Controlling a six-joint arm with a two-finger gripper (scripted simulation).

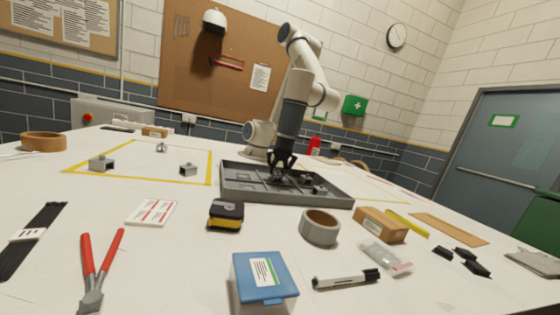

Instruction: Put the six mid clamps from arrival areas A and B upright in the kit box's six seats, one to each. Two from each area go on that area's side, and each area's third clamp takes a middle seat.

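A mid clamp (pixel 277 176) is partly hidden between the fingers of my gripper (pixel 279 169), which is closed on it down in a middle seat of the grey kit box (pixel 280 183). Two more clamps (pixel 306 178) (pixel 320 190) stand in seats on the box's right side. The left seats of the box are empty. Three clamps remain in the yellow-taped area to the left: a large-looking one (pixel 101 163) near its front left, one (pixel 188 169) near its right edge and one (pixel 161 147) farther back.
A blue-lidded box (pixel 262 278) sits at the table's near edge. Before the kit box lie a tape measure (pixel 225 214), a tape roll (pixel 319 226), a cardboard box (pixel 379 224), a marker (pixel 345 278) and red-handled pliers (pixel 94 271). A second taped area lies right of the kit box.
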